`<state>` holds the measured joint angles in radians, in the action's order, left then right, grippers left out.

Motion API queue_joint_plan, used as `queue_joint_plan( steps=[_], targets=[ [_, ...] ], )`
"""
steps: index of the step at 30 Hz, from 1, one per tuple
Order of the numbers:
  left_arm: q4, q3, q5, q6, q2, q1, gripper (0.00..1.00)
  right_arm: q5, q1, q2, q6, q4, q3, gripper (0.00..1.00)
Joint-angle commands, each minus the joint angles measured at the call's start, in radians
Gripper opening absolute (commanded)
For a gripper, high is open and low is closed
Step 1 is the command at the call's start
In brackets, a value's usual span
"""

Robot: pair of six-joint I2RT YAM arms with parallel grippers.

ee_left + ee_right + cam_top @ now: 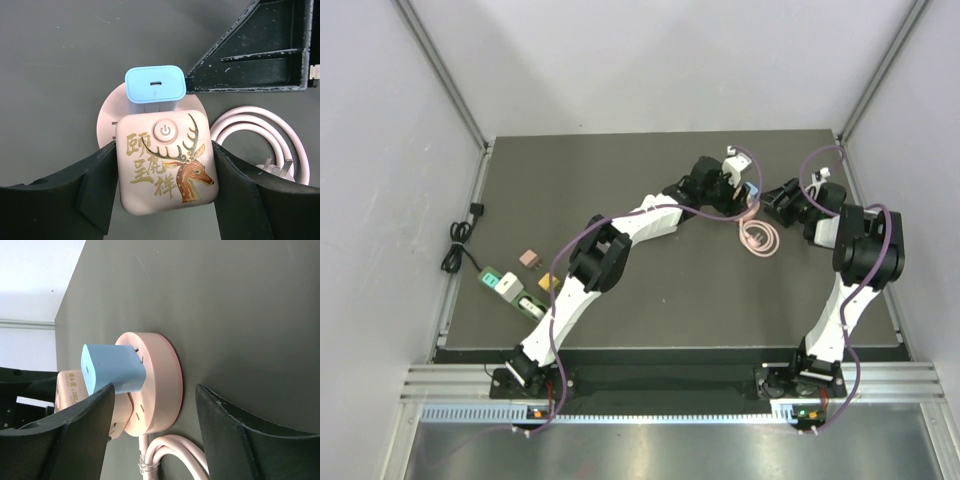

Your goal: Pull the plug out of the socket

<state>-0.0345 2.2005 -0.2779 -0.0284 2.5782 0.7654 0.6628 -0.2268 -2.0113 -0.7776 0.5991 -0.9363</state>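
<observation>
bracing step: my left fingers close on the deer cube in the pink socket at one o'clock on the bench, blue plug seated in its twelve o'clock face. my right fingers stand apart beside the plug; next i judge they must close on it and pull out.

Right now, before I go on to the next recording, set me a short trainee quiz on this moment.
1. True or false: the blue plug sits clear of the pink socket.
2. The left claw has a finger on either side of: A) the blue plug B) the deer cube.
3. Fill in: the coiled cable is ___ in colour.
Key: 1 false; 2 B; 3 pink.
</observation>
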Motion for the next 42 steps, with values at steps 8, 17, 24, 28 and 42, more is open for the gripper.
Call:
queue_joint_plan(
  steps=[8, 17, 24, 28, 42],
  targets=[
    [0.114, 0.009, 0.011, -0.053, -0.007, -0.018, 0.00, 0.044, -0.014, 0.039, -0.014, 0.024, 0.007, 0.69],
    [0.297, -0.044, -0.089, -0.159, -0.055, -0.072, 0.00, 0.067, -0.017, 0.028, -0.043, 0.057, 0.019, 0.66],
    [0.367, -0.100, -0.121, -0.168, -0.090, -0.072, 0.00, 0.129, -0.019, -0.036, -0.166, 0.224, 0.030, 0.64],
    [0.413, -0.136, -0.136, -0.179, -0.110, -0.072, 0.00, 0.141, -0.011, -0.063, -0.195, 0.263, 0.024, 0.62],
    [0.504, -0.154, -0.208, -0.231, -0.112, -0.055, 0.00, 0.120, 0.017, -0.106, -0.175, 0.231, -0.015, 0.56]
  ],
)
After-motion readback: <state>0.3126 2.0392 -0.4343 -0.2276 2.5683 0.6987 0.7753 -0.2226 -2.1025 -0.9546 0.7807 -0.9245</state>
